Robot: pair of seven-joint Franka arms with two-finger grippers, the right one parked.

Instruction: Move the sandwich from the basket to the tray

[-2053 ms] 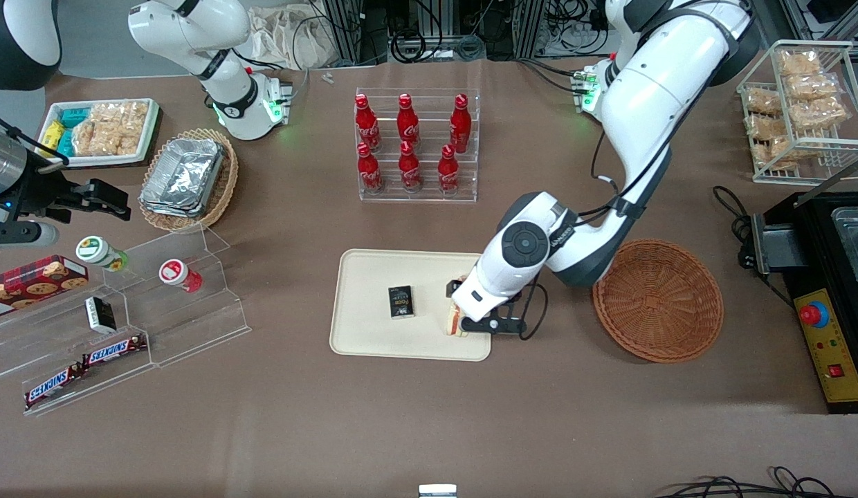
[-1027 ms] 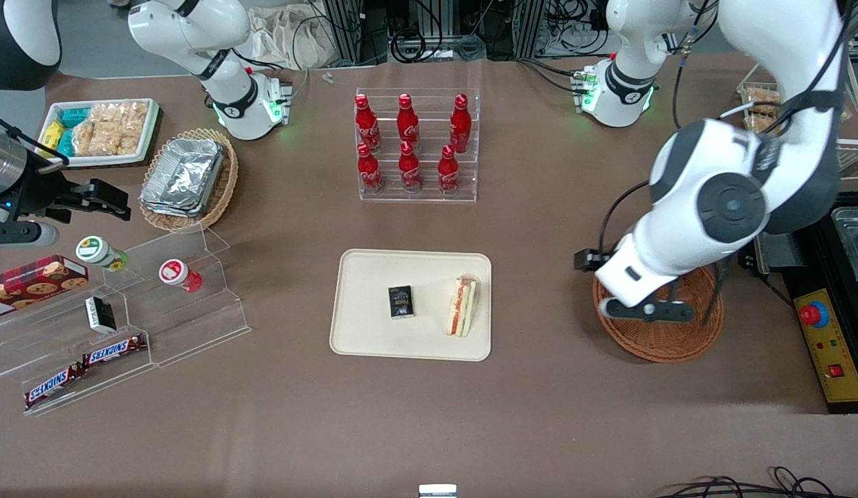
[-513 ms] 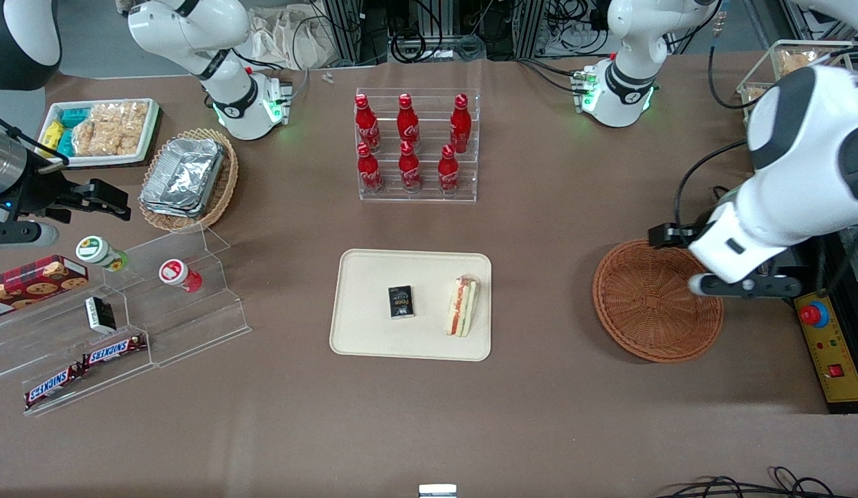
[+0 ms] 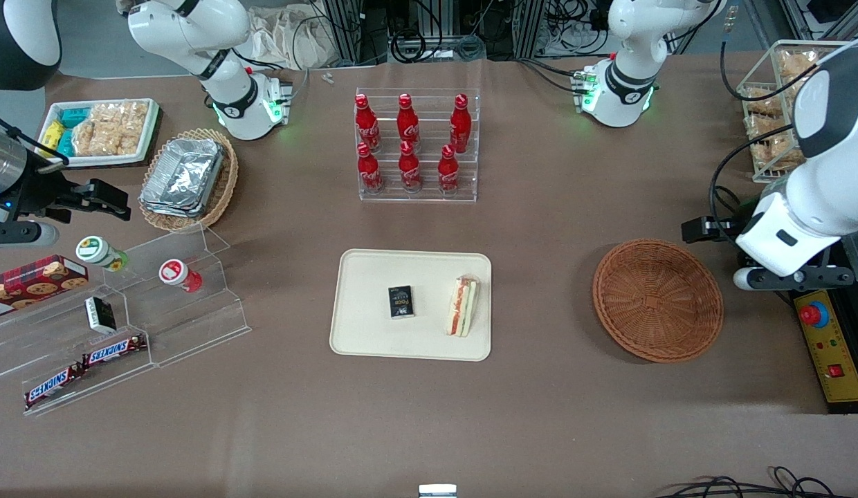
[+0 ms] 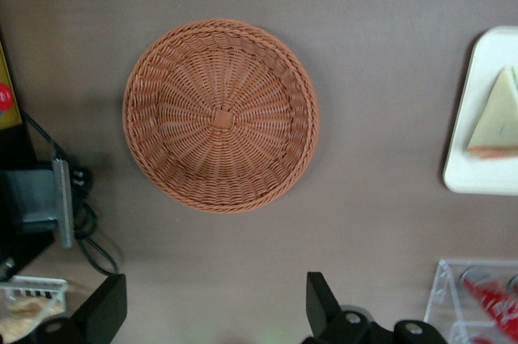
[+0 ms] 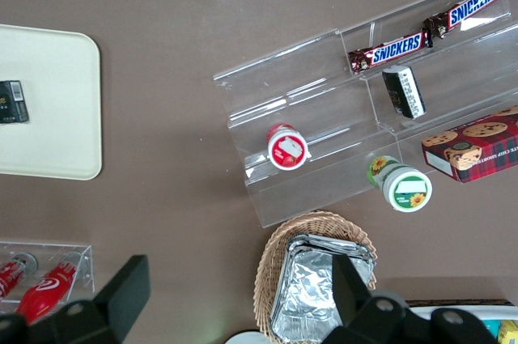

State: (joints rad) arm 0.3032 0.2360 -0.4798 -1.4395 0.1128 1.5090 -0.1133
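One sandwich [image 4: 462,306], apex away from camera

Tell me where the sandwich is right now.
The sandwich lies on the cream tray, beside a small black box; the open gripper hangs apart, past the empty wicker basket.

The picture's edge cuts off the tray [image 5: 486,117] and sandwich [image 5: 498,117].

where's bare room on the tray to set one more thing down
The tray is bare on its half toward the parked arm, beside the black box. The sandwich crowds the edge nearest the basket. The open claw hangs above the table's working-arm end.
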